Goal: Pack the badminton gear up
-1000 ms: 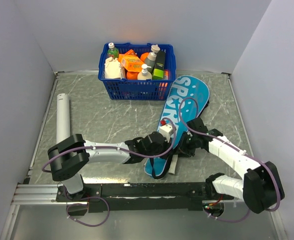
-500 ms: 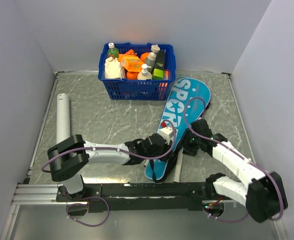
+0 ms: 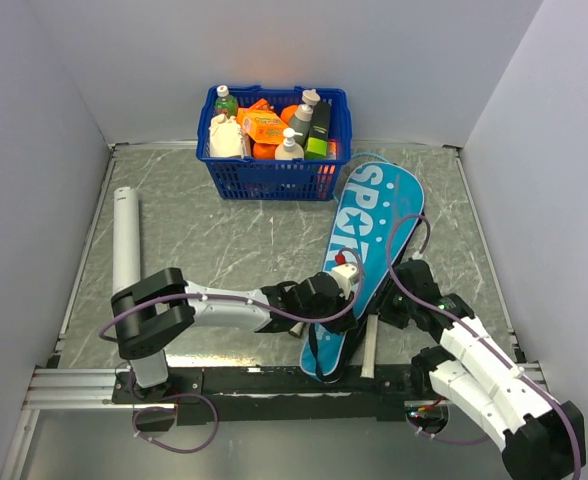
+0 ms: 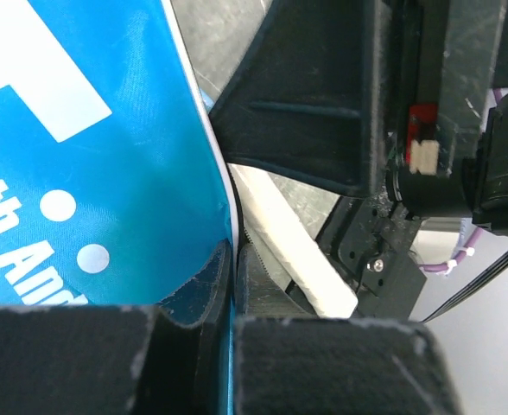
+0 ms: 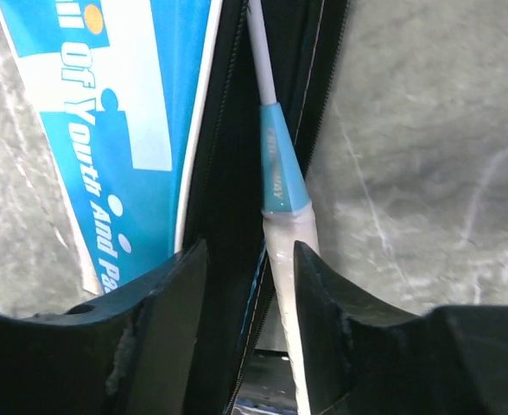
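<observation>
Since a second ago the right arm has drawn back toward the near edge, and the teal case (image 3: 376, 215) has slid that way a little. It lies slantwise on the tabletop (image 3: 224, 240), narrow end nearest the arms. The left gripper (image 4: 232, 294) is pinched shut on the case's edge near that narrow end. One racket (image 5: 276, 173) lies along the case's right edge, at an angle to its long axis, with its white handle at the narrow end. The right gripper (image 5: 250, 259) stands open astride that handle without clamping it. Being the nearer one, it looks best placed to feed the racket in lengthwise.
</observation>
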Controlling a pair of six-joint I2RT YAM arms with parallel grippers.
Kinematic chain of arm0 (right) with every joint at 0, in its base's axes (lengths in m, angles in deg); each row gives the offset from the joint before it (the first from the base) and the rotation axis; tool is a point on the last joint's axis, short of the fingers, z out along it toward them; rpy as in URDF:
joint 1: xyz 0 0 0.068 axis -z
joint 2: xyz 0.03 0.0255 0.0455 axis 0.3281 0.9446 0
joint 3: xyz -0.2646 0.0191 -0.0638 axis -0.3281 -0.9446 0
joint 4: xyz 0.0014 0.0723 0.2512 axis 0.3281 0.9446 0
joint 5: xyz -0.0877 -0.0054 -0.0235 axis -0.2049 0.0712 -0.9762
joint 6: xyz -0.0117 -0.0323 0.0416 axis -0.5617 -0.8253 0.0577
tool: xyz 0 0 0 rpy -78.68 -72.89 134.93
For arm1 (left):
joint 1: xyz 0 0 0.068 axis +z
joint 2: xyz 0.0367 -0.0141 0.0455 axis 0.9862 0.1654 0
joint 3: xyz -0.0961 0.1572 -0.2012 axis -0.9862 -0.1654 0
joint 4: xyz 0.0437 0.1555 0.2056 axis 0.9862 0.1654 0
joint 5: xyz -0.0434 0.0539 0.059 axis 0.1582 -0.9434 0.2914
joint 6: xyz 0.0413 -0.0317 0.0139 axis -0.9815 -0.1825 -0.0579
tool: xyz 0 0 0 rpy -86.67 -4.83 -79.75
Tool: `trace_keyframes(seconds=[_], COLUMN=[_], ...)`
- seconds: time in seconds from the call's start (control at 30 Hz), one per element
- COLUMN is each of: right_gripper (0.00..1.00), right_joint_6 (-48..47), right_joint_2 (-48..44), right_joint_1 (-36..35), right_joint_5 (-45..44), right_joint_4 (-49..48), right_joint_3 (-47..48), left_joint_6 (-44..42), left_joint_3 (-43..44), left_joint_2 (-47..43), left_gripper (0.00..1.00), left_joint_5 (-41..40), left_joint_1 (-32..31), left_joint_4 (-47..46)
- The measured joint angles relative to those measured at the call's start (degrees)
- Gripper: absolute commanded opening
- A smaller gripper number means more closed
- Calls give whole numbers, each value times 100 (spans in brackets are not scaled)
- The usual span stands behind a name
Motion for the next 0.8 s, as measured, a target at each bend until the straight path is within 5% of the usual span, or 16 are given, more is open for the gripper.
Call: trace_keyframes(seconds=[0.17, 0.8], right_gripper=[32, 35], right_joint_6=[-11, -103], right_joint_2=[-273, -621], right_joint_1=[0, -2], right_joint_5=[7, -20], right_joint_4=[214, 546], right_joint_3=[-144, -339], left_joint_6=[101, 131], left_joint_3=[111, 149], left_joint_2=[238, 356], left_gripper=[1, 1], left_joint_5=[155, 138], left_joint_1=[-11, -33], left_joint_4=[-66, -105])
